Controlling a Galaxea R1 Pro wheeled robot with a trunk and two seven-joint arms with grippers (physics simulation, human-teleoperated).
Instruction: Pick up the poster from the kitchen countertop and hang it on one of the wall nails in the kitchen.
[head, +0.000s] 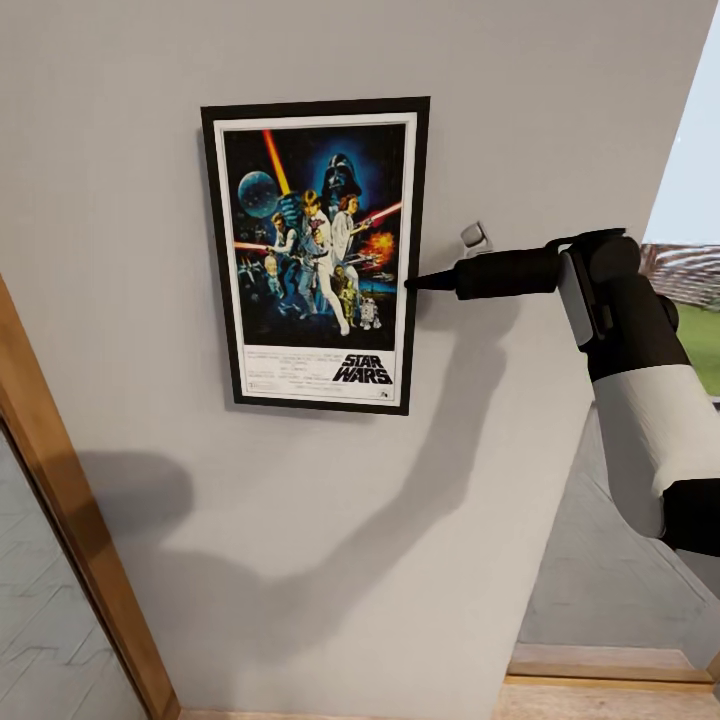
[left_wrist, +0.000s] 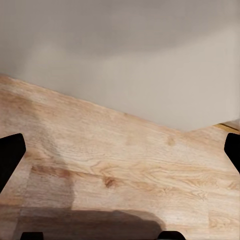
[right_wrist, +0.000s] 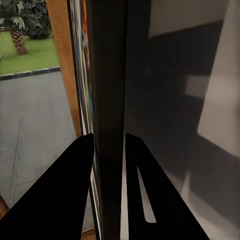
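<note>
One upright black-framed Star Wars poster (head: 316, 255) sits flat vs the pale-grey wall (head: 150, 350); my right gripper (right_wrist: 109, 150) is clamped on its right frame edge, a finger (right_wrist: 65, 190) on each side; my left gripper (left_wrist: 120, 155) hangs w/ fingers apart over light wood floor (left_wrist: 125, 175).

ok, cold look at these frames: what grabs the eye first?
The Star Wars poster, upright against the pale grey wall, upper middle of the head view. Next, the right hand reaching in from the right and pinching the poster's right edge; the right wrist view shows its fingers on either side of the black frame. The arm's big shadow falls across the wall below.
</note>
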